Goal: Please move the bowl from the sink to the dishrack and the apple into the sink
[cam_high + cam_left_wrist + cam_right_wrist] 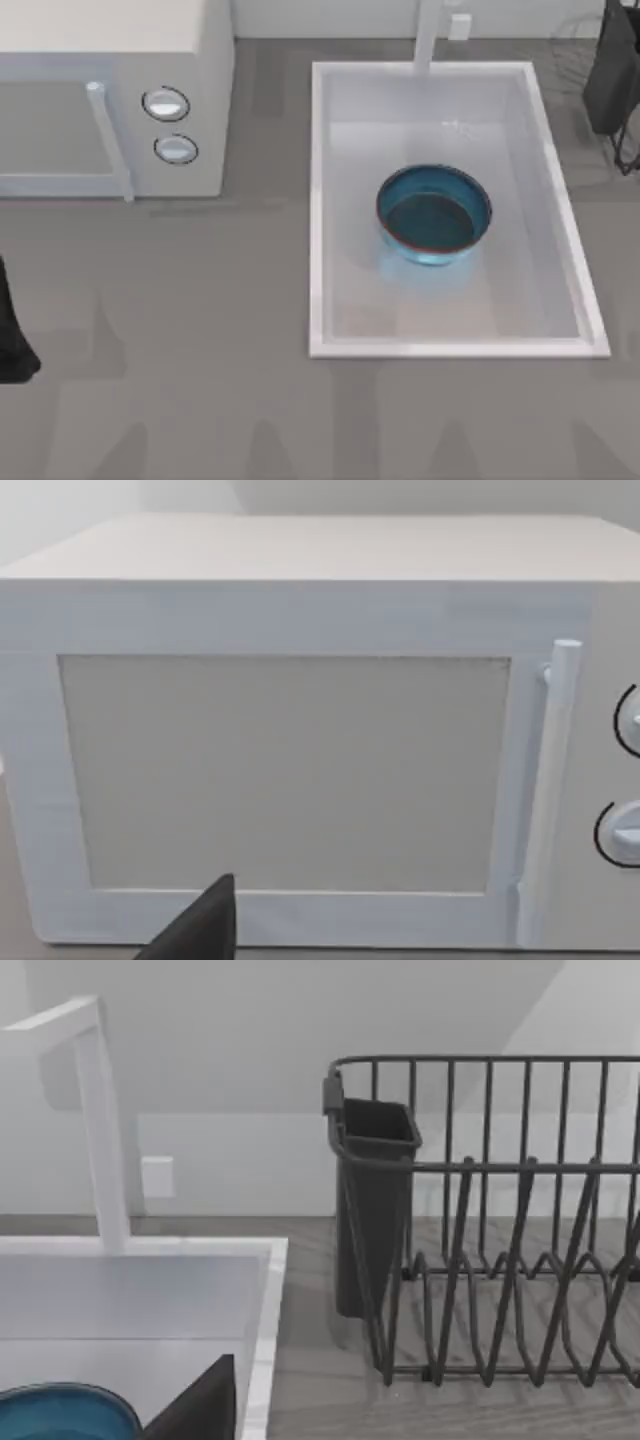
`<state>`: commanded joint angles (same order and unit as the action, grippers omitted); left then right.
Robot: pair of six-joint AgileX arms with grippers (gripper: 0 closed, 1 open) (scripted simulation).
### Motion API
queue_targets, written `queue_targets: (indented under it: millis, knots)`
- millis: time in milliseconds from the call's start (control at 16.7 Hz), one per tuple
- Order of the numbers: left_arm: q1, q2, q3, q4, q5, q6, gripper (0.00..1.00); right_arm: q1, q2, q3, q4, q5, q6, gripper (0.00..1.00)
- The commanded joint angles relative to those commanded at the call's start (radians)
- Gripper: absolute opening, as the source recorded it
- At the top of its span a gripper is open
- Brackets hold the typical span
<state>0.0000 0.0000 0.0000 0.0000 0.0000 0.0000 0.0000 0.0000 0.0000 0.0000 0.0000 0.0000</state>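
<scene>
Nearest the right wrist camera: one dark finger tip at the frame edge, hanging over the near corner of the sink; whether the right gripper is spread or closed cannot be told. Same in the left wrist view, where a single dark finger tip sits in front of the microwave door; left gripper's spread also cannot be told.

The bowl, glossy blue with a thin red-brown rim line, sits upright and empty near the middle of the sink. I'd judge it rigid, fairly light, slick-glazed and chip-prone; best hold is a pinch over the rim wall, one finger inside and one outside.

Dishrack of dark wire, with a dark cutlery cup at its corner, stands just beside the sink, past the faucet.

Left arm sits at the table's left edge, right arm out of the top view; neither touches anything.
</scene>
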Motion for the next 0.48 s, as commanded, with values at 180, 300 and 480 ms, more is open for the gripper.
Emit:
queue_targets:
  millis: [180,300,480]
  knots:
    - [0.000,0.000,0.000,0.000,0.000,0.000,1.00,0.003,0.009,0.008,-0.005,-0.001,0.003,1.00]
    - [0.000,0.000,0.000,0.000,0.000,0.000,1.00,0.015,0.056,0.049,-0.032,-0.002,0.019,1.00]
    - [0.000,0.000,0.000,0.000,0.000,0.000,1.00,0.047,0.200,0.183,-0.108,-0.002,0.062,1.00]
